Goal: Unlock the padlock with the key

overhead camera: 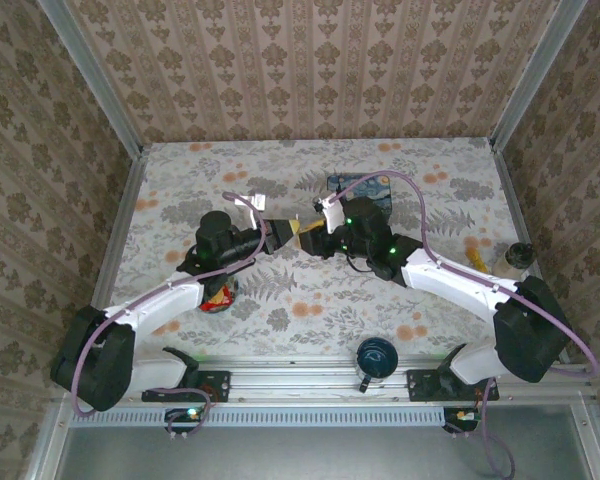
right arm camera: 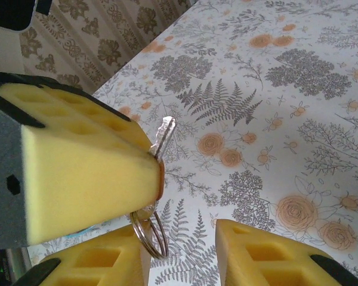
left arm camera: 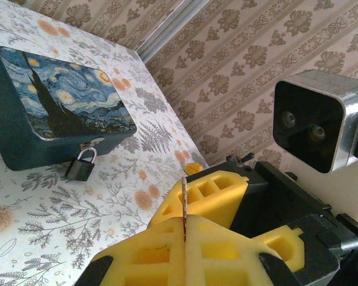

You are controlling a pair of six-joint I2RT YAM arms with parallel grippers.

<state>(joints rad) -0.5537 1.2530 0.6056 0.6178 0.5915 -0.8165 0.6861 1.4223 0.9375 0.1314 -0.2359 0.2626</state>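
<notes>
Near the tin [left arm camera: 53, 101] you seem mid-handover: your left gripper [left arm camera: 184, 223] pinches the key [right arm camera: 164, 132], your right gripper [right arm camera: 182, 250] is part open astride its ring [right arm camera: 148, 233], so close firmly, then aim for the padlock [left arm camera: 80, 168] hanging on the tin's front.

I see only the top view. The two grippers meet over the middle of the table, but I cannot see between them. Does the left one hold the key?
Observer: Yes. The left gripper is shut on the key.
Operator: And the right gripper?
Observer: Open. The key ring hangs close to it, not gripped.
Operator: Where is the padlock?
Observer: It hangs on the tin's front latch.
</notes>
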